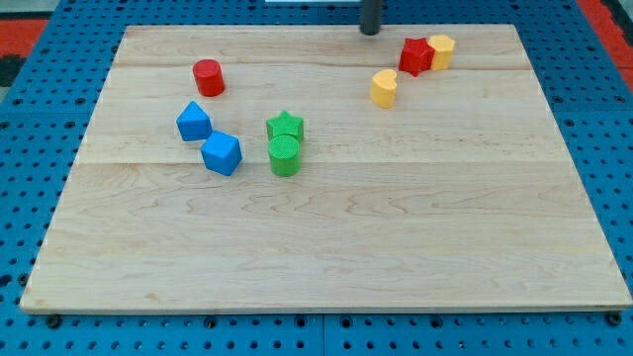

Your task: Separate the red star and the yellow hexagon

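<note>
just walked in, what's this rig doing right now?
An xArm6 with a bare rod is meant to push the red star away from the yellow hexagon. The two are touching near the view's top right of the wooden board, so they are not yet separated. My tip sits at the board's top edge, just left of the star and clear of it. A yellow heart lies just below the pair.

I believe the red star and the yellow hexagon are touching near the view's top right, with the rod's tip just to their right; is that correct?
One detail is off. The camera view shows the red star and the yellow hexagon touching near the view's top right, but my tip is to their left, not their right, and apart from them.
</note>
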You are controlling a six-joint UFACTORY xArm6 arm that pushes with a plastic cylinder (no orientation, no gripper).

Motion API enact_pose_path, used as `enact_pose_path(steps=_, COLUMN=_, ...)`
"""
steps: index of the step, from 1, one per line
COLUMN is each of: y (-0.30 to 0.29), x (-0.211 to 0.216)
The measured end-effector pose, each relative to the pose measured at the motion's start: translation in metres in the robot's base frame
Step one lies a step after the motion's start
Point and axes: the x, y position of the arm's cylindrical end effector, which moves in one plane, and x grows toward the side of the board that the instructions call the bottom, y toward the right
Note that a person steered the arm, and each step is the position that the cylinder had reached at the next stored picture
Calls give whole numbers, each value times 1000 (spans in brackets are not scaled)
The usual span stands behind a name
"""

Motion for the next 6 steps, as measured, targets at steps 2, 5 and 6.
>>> enact_pose_path(steps=2, y=64, x=37)
enact_pose_path(steps=5, y=67, x=71)
enact_pose_path(steps=6, y=71, x=132)
